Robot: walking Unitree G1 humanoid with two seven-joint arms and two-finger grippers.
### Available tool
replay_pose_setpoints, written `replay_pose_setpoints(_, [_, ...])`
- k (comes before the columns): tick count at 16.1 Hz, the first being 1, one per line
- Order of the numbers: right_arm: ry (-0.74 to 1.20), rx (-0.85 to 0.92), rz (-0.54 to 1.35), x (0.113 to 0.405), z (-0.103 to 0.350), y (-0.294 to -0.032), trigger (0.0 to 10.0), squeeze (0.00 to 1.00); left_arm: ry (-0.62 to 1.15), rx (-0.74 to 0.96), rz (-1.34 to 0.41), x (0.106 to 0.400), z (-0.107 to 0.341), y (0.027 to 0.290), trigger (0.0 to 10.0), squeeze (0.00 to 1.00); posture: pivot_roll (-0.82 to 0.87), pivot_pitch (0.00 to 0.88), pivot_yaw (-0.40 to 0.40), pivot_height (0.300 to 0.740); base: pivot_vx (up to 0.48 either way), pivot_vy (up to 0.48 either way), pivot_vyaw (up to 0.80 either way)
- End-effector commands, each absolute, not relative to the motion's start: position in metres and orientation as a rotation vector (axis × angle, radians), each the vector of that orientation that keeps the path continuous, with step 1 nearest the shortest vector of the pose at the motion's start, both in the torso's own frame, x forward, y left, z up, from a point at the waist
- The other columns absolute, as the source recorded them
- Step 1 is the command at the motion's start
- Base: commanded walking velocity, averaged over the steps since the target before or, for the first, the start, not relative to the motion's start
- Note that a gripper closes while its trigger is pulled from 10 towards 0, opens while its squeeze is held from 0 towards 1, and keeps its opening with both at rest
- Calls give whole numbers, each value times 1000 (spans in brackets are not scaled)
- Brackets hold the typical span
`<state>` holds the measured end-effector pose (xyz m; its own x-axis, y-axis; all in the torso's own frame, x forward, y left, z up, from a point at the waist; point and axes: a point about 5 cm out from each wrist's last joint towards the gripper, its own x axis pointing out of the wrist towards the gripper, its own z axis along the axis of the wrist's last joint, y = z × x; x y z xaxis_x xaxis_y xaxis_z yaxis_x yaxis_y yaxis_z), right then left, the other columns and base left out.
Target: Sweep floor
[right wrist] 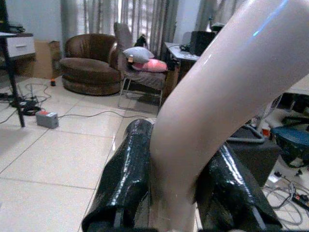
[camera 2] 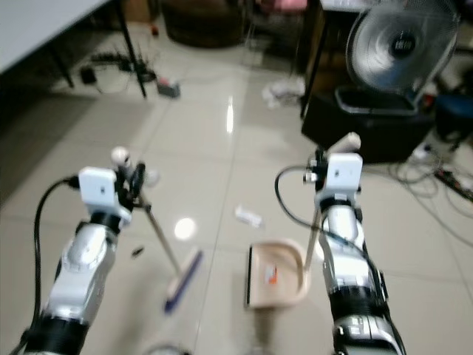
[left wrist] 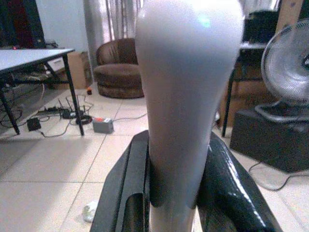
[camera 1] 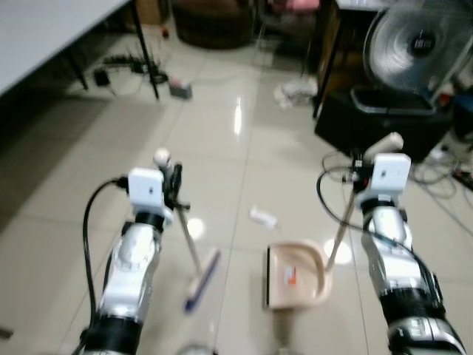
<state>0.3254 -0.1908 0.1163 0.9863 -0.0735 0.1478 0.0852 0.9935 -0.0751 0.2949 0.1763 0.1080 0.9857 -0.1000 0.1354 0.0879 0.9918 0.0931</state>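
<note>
Upright, broom handle (left wrist: 188, 96) and dustpan handle (right wrist: 217, 106) each clamped between black fingers (left wrist: 227, 188).

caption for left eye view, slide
Left gripper holds broom, right gripper holds dustpan; litter lies between.

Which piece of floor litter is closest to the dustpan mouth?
The small white scrap just ahead of the dustpan, between the two arms. The crumpled white litter lies much farther off, near the black box under the fan.
</note>
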Motion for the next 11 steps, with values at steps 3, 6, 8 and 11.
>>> replay_pose_setpoints(3, [-178,-65,-78,327,122,-193,10000,0,-174,108,-82,297,116,178,10000,0,6,79,8,740,472,0,-533])
replay_pose_setpoints(6, [-178,-59,-77,326,121,-191,10000,0,-178,113,-77,297,117,181,10000,0,9,81,9,740,470,0,0])
replay_pose_setpoints(8, [-171,-50,-73,326,119,-190,10000,0,-179,119,-73,297,118,183,10000,0,10,82,11,740,471,0,0])
replay_pose_setpoints(11, [-159,-24,-61,326,116,-189,10000,0,-182,132,-70,299,119,186,10000,0,12,79,15,740,471,0,0])
